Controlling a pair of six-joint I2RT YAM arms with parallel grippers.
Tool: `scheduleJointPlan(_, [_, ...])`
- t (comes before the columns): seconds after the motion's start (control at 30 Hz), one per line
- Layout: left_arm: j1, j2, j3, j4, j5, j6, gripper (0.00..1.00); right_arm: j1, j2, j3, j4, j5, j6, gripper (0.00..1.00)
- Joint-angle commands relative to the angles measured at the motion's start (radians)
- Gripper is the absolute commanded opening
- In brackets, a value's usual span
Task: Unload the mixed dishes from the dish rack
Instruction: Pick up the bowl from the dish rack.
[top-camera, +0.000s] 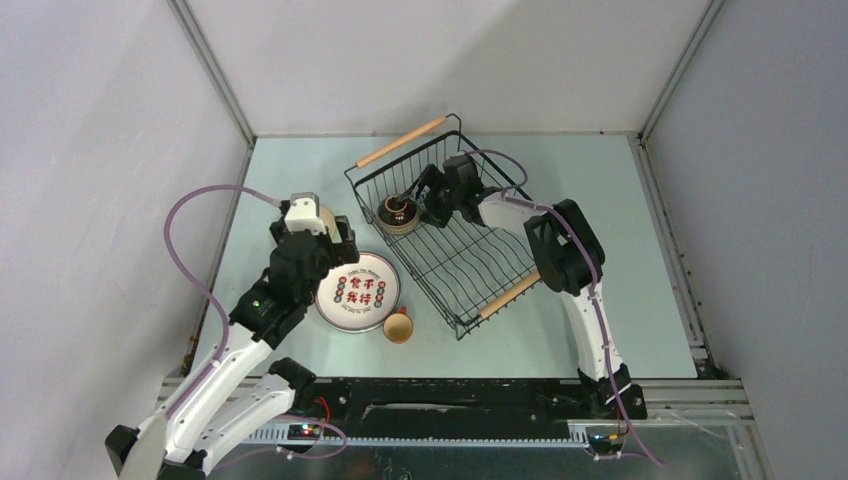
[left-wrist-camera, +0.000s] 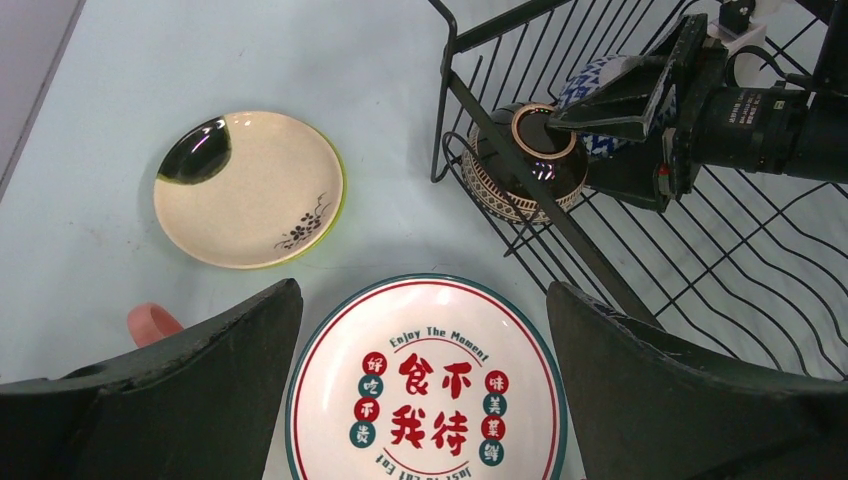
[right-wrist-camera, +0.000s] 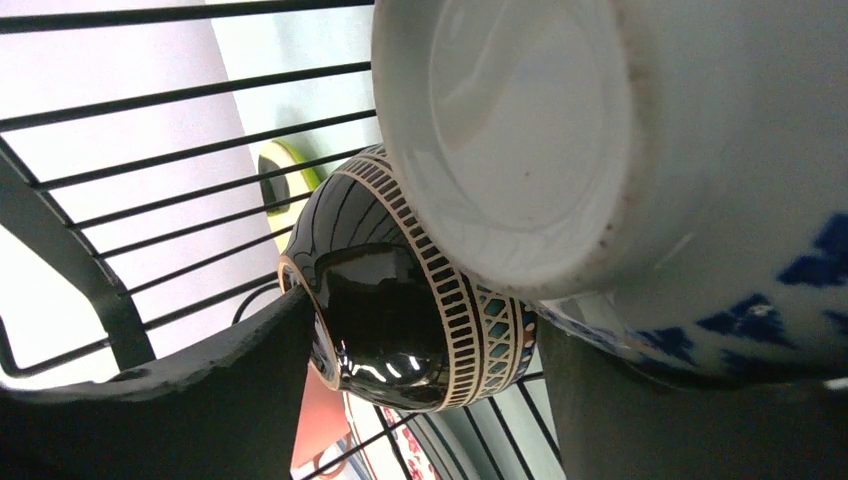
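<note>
Dish rack (top-camera: 470, 262) is sitting on the desk (top-camera: 300, 170), enclosing the right pincer (right-wrist-camera: 425, 312), which is reaching inside it. The white plate (left-wrist-camera: 428, 400) with red characters is lying flat directly beneath the left pincer (left-wrist-camera: 422, 290), whose fingers (left-wrist-camera: 200, 385) are standing wide apart, holding nothing. Beyond that pincer and to its left, the cream saucer (left-wrist-camera: 250, 188) is resting on the desk. A blue-and-white bowl (right-wrist-camera: 650, 150) is showing just above the right pincer. The dark patterned bowl (right-wrist-camera: 400, 300) is lying between the right pincer's fingers; whether they are clamping it I cannot tell. A tan cup (top-camera: 398, 325) is sitting behind the left pincer, toward the arm bases, and a pink mug handle (left-wrist-camera: 152, 322) is showing just beside its left finger.
</note>
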Motion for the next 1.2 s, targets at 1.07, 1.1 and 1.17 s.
scheduleJointPlan(1.07, [0.006, -0.04, 0.007, -0.015, 0.061, -0.075, 1.0, 0.023, -0.462, -0.158, -0.245, 0.063, -0.687, 0.0])
scheduleJointPlan(1.1, [0.006, -0.043, 0.009, -0.029, 0.063, -0.083, 1.0, 0.029, -0.475, -0.169, -0.256, 0.088, -0.716, 0.0])
scheduleJointPlan(1.17, [0.006, -0.047, 0.02, -0.052, 0.075, -0.102, 0.99, 0.051, -0.518, -0.184, -0.276, 0.13, -0.81, 0.0])
